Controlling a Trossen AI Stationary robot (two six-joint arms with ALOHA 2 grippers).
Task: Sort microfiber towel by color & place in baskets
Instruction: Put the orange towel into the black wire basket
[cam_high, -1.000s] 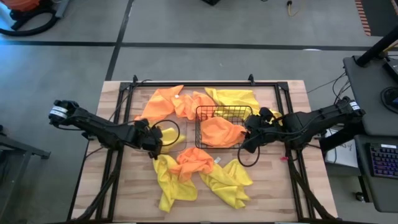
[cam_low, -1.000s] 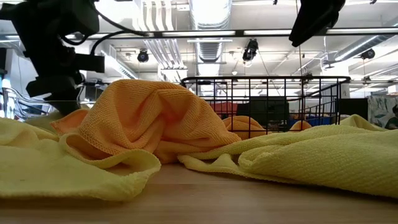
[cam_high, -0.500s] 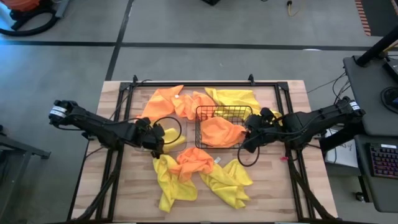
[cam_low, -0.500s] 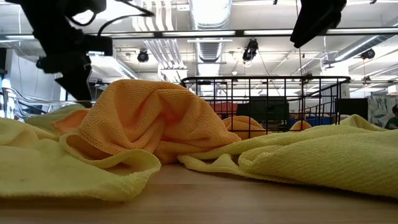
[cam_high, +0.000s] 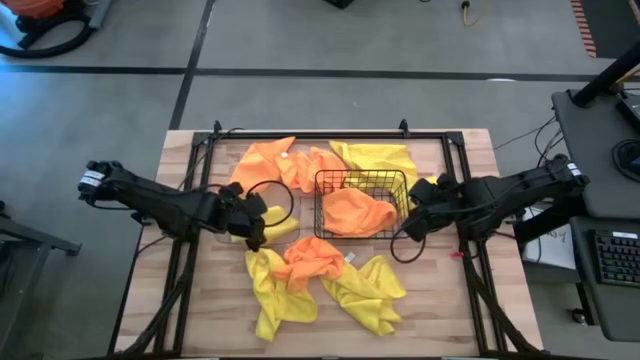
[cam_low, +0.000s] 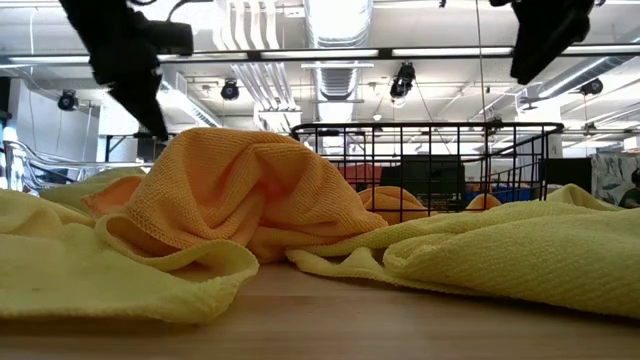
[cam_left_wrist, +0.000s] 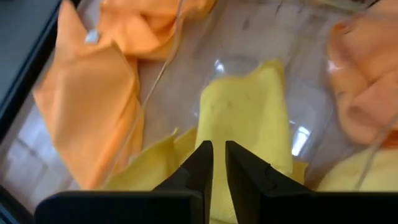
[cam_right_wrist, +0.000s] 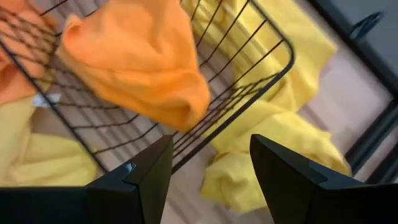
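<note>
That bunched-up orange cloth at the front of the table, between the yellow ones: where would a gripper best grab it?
Probably from straight above, pinching the raised ridge of folds at the top of the crumpled orange microfiber towel. It is humped up, as the low view shows, and its edges overlap the yellow towels around it, so a grab low at the side risks lifting those too.

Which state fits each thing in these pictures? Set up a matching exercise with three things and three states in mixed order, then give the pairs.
Things:
1. black wire basket
2. left gripper
3. right gripper

States:
A. fingers nearly closed, above a yellow towel
B. fingers wide apart, empty
C. holds an orange towel

Pairs: 1-C, 2-A, 3-B
</note>
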